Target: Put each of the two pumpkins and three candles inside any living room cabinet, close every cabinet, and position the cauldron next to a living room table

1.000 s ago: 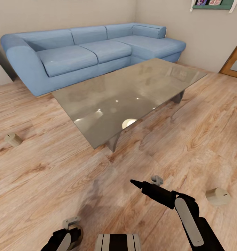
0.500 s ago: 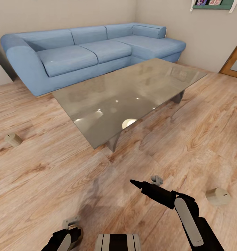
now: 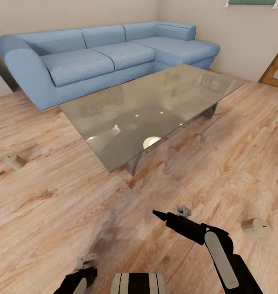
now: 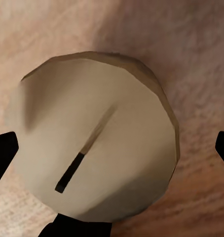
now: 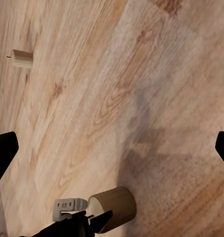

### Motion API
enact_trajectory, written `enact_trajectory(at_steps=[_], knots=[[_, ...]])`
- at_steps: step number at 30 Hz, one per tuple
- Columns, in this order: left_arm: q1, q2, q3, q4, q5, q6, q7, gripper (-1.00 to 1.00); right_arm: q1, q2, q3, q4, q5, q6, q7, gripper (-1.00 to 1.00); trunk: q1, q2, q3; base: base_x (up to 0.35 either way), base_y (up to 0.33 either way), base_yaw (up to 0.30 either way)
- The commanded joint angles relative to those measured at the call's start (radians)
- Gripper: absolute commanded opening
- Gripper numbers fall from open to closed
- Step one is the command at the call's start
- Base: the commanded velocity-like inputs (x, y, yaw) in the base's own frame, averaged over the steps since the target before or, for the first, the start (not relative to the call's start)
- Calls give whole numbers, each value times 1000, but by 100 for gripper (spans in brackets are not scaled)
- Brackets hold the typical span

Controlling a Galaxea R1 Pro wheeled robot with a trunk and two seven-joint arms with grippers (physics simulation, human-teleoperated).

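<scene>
1. So far, none of the three candles is stowed; all of them are on the wooden floor (image 3: 53, 212). I can't judge the pumpkins, the cabinet or the cauldron from these views, so I count those steps as still open.
2. One candle (image 3: 14, 161) lies far out on my left side, past the corner of the glass table (image 3: 114, 118). It is standing upright, with its long axis roughly vertical.
3. A second candle (image 3: 256, 228) sits on the floor just to the right of my right arm. It looks upright too, with its rounded top facing up, though I wouldn't swear to the exact angle.
4. The third candle (image 4: 92, 148) is directly under the left gripper (image 4: 112, 153). I see it end-on, with the rounded top and dark wick facing the wrist camera, so its long axis runs along the fingers. With floor all around it, I judge it to be standing upright.
5. The left fingers are spread wide, one on each side of that candle, and neither touches it.
6. The right gripper (image 5: 112, 153) hangs over bare floor with its fingers spread wide and nothing between them.
7. As I read it, I am at the very first pickup, and closing on the third candle comes next.
</scene>
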Motion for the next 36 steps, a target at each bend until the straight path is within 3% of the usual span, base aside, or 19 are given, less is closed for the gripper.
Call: enact_trajectory(at_steps=[1,5,17,21,36], knots=[[0,0,0,0,0,0,0,100,0,0,0,0,0,0,0,100,0,0,0,0,0,0],[0,1,-1,0,0,-1,0,100,0,0,0,0,0,0,0,100,1,-1,-12,0,0,0],[0,2,-1,0,0,-1,0,100,0,1,0,0,1,0,0,100,1,-1,-12,0,0,0],[0,2,-1,0,0,-1,0,100,0,1,0,0,1,0,0,100,3,-2,-27,0,0,0],[0,3,0,0,1,-1,0,100,0,0,0,0,1,0,0,100,3,-2,-27,0,0,0]])
